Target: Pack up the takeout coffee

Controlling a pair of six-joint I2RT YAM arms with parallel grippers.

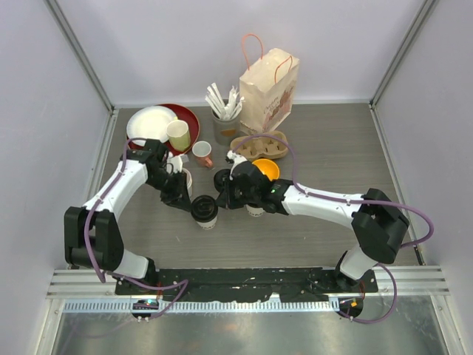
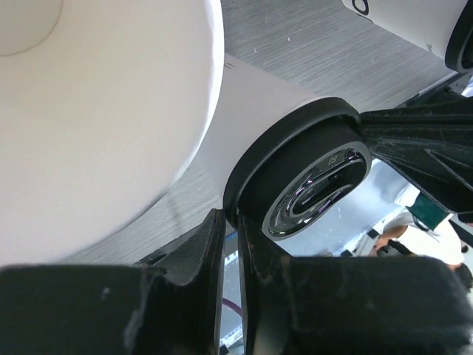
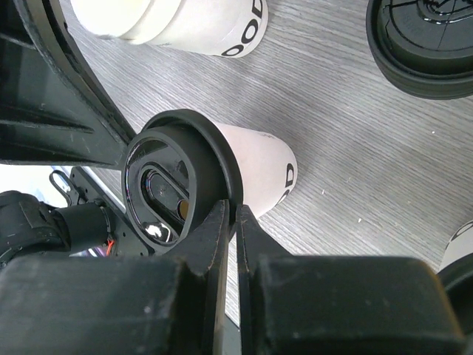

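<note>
Two arms, one tool apiece: the left tool [image 2: 231,222] and the right tool [image 3: 230,214]. The right wrist view shows two paper cups with black lids, the near cup [image 3: 255,159] and the far cup [image 3: 421,44], and a third printed cup [image 3: 192,26] with a pale top. The worktop [image 1: 332,155] carries one paper bag [image 1: 268,89], one cardboard carrier [image 1: 260,146], one orange bowl [image 1: 270,168], one red plate [image 1: 188,118], one white plate [image 1: 148,122], one green mug [image 1: 178,135], one pink-handled cup [image 1: 201,153] and one grey holder [image 1: 224,132]. Its white sticks [image 1: 222,100] are too bunched to count.

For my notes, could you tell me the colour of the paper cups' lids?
The round plastic lid is black, clearest in the right wrist view.
</note>
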